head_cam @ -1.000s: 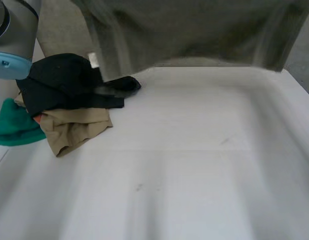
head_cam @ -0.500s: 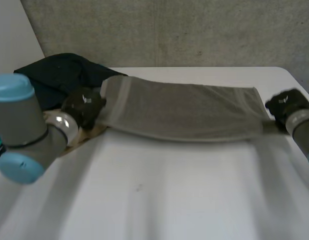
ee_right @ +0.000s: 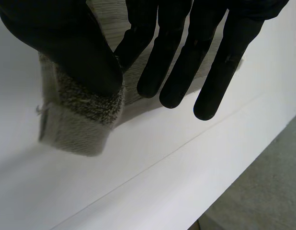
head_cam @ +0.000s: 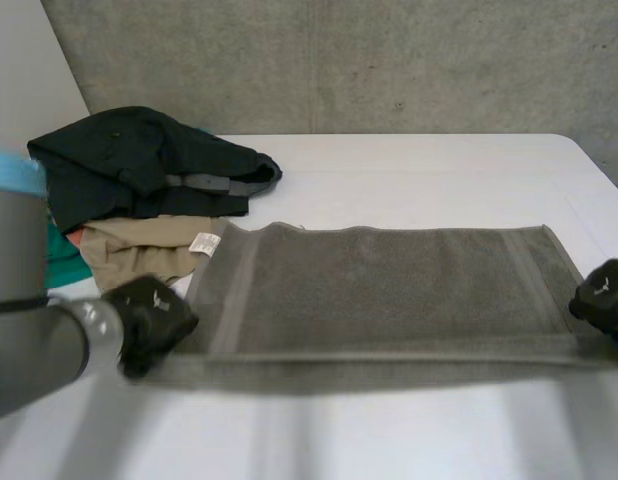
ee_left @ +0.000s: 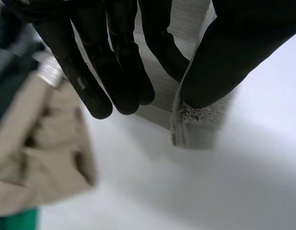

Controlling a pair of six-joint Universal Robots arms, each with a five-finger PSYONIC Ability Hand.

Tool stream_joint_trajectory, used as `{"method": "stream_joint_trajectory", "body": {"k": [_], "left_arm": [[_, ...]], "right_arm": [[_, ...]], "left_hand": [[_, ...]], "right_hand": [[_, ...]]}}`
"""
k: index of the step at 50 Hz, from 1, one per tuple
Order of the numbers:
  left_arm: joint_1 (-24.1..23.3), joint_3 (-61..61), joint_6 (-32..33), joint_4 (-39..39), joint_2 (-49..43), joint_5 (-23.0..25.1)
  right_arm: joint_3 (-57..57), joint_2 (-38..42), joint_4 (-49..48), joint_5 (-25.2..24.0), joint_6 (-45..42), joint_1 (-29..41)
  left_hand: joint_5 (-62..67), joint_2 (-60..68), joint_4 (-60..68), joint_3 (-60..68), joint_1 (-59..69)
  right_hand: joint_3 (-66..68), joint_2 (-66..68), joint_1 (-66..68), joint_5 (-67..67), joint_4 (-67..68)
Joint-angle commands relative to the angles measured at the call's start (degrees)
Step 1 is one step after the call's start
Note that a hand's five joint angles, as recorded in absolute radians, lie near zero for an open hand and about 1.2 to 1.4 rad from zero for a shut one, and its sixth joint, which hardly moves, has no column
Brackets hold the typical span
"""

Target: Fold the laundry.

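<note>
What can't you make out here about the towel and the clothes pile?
- Head view: the grey towel's near edge is blurred.
- Head view: the white label is too small to read.
- Head view: the green cloth is mostly hidden by the left arm and tan garment.
- Head view: the right hand is cut off by the edge.

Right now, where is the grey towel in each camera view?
Head view: the grey towel is spread across the white table, between the left hand and the right hand.
Left wrist view: one corner is pinched under the thumb.
Right wrist view: the opposite corner is pinched under the thumb.
Shared landmark: the white table.
</note>
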Motion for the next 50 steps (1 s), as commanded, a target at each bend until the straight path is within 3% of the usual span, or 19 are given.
{"method": "stream_joint_trajectory", "body": {"k": [1, 13, 24, 31, 32, 34, 35, 42, 50], "left_arm": [[-2.99, 16.22, -3.71, 6.79, -10.14, -2.94], [-5.54, 42.51, -4.59, 10.67, -29.82, -10.85], [-6.07, 56.59, -2.31, 12.16, -40.73, -10.86], [-6.43, 59.23, -1.35, 15.15, -43.91, -10.15], [-6.42, 59.15, -1.26, 15.42, -44.08, -10.16], [-6.51, 58.88, -1.43, 15.86, -44.17, -9.89], [-6.77, 58.45, -1.52, 16.29, -44.09, -9.89], [-7.92, 54.93, -1.69, 22.79, -41.19, -8.48], [-7.48, 45.72, -4.94, 30.79, -33.29, -10.15]], "right_arm": [[-10.10, 7.95, -7.74, 2.80, 9.02, 2.72], [-25.84, 20.16, -15.57, 3.85, 17.92, 7.73], [-37.88, 31.42, -17.25, 10.09, 16.69, 9.40], [-41.32, 35.11, -21.46, 10.80, 16.08, 10.01], [-41.41, 35.47, -22.17, 10.80, 15.99, 10.10], [-41.59, 36.08, -23.48, 11.06, 15.64, 10.28], [-41.59, 36.43, -24.45, 11.41, 15.20, 10.54], [-41.15, 34.60, -26.74, 14.14, 16.16, 10.72], [-34.40, 26.43, -30.86, 13.35, 26.43, 10.63]], "left_hand": [[12.84, 11.26, 11.13, 11.62, 12.73], [12.84, 11.26, 11.13, 11.62, 12.73], [12.84, 11.26, 11.13, 11.62, 12.73], [12.84, 11.26, 11.13, 11.62, 12.73], [12.84, 11.26, 11.13, 11.62, 12.73], [-20.75, -22.33, -22.45, -21.96, -20.86], [-57.16, -58.74, -58.87, -58.38, -57.27], [-57.16, -58.74, -58.87, -58.38, -57.27], [-57.16, -58.74, -58.87, -58.38, -57.27]], "right_hand": [[11.86, 12.40, 15.13, 11.03, 11.55], [11.86, 12.40, 15.13, 11.03, 11.55], [11.86, 12.40, 15.13, 11.03, 11.55], [11.86, 12.40, 15.13, 11.03, 11.55], [4.34, 4.89, 7.62, 3.52, 4.03], [-36.56, -36.02, -33.29, -37.39, -36.87], [-58.14, -57.60, -54.87, -58.97, -58.45], [-58.14, -57.60, -54.87, -58.97, -58.45], [-58.14, -57.60, -54.87, -58.97, -58.45]]}}
